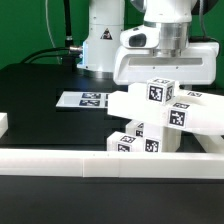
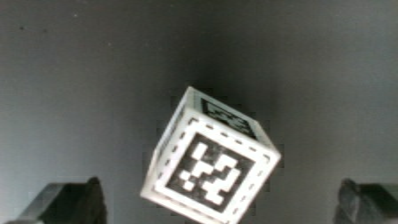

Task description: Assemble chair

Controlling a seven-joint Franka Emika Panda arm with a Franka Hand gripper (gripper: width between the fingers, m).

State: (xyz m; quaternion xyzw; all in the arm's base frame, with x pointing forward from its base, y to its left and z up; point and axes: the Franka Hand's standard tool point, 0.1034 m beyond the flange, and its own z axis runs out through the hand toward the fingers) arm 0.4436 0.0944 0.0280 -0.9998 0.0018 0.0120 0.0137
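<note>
Several white chair parts (image 1: 150,118) lie heaped on the black desk (image 1: 40,85), toward the exterior view's right, just behind the long white border rail (image 1: 90,165). The pieces are blocky and each carries black-and-white square tags. Some lean across others, so the heap sits tilted rather than squared up.

Marker board (image 1: 84,100): flat on the desk, near the heap on the exterior view's left, not clearly touching it.

Arm (image 1: 165,45): hangs behind the heap, with its white hand body beyond the topmost piece. The fingertips cannot be made out in the exterior view.

Wrist view: one tagged block (image 2: 214,165), tilted and seen corner-on. Its large tag face is turned toward the camera, and a second face shows along its upper edge.

Tool (image 2: 217,200): spread wide. Its dark fingers (image 2: 71,200) stand one on either side of the block, with bare desk visible between each finger and the block. Nothing is pinched. Whether the block sits level with the tips or below them cannot be told.
</note>
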